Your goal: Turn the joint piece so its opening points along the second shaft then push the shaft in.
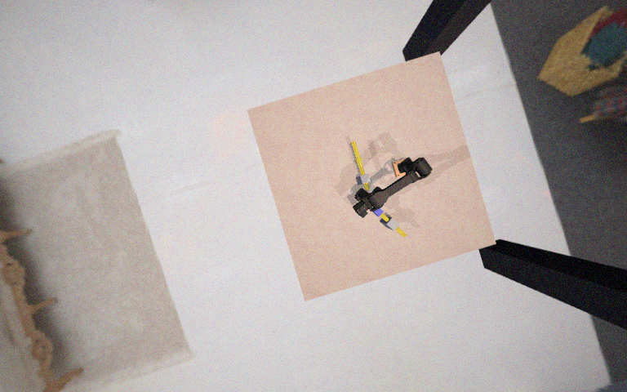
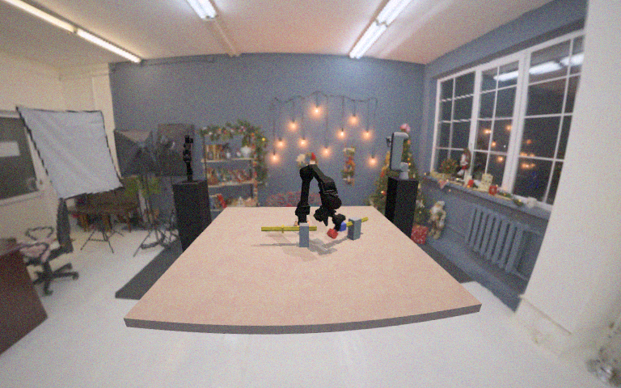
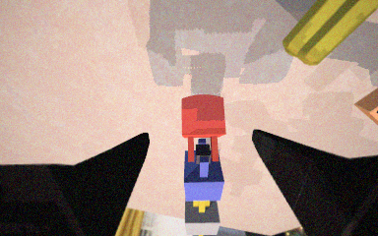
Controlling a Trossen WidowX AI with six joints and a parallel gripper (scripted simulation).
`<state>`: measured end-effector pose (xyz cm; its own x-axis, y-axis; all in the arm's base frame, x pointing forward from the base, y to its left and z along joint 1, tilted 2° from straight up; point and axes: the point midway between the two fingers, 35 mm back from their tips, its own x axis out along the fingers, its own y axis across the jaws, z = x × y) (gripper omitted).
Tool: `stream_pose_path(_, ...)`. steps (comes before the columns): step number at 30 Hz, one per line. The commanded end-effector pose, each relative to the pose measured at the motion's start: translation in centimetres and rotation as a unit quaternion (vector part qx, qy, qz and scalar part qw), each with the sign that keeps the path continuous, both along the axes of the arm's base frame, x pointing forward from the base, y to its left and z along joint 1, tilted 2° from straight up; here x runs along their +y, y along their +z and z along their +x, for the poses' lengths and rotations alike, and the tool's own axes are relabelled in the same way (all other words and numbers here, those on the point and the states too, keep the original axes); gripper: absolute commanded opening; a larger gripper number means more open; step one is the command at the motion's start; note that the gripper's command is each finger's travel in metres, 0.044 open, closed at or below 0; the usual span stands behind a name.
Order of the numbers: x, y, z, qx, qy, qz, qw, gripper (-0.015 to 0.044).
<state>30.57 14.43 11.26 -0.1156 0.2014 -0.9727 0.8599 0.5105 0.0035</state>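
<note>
The red square joint piece (image 2: 332,233) (image 3: 204,118) hangs on its hinges from the blue part (image 1: 378,211) (image 2: 342,226) (image 3: 203,189). It tilts downward in the exterior view; its opening cannot be made out. The first yellow shaft (image 1: 401,232) (image 2: 364,220) runs through its grey block (image 1: 391,224) (image 2: 354,229). The second yellow shaft (image 1: 357,157) (image 2: 279,229) (image 3: 330,29) passes through the second block (image 1: 362,179) (image 2: 304,235), its near end apart from the joint piece. My gripper (image 3: 200,136) is open and empty, one finger each side of the red piece in the wrist view. The arm hides the red piece in the top view.
The arm's orange base plate (image 1: 396,169) stands beside the second shaft's side of the setup; its corner (image 3: 369,107) shows at the wrist view's right edge. The second shaft's end and block are close to the arm. The pinkish table top (image 1: 295,184) (image 2: 274,288) carries everything.
</note>
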Motion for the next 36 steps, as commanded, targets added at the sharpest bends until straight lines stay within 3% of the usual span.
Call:
stream_pose_path(1, 0.0, -2.0, -0.1, 0.006, -0.003, 0.0, 1.0, 0.044)
stream_pose_path(8, -0.2, -4.9, -0.4, 0.006, -0.003, 0.0, 1.0, 0.044)
stream_pose_path(34, 0.5, -8.0, -0.7, 0.006, -0.003, 0.001, 1.0, 0.044)
stream_pose_path(36, 0.5, -8.0, -0.7, 0.006, -0.003, 0.001, 1.0, 0.0387)
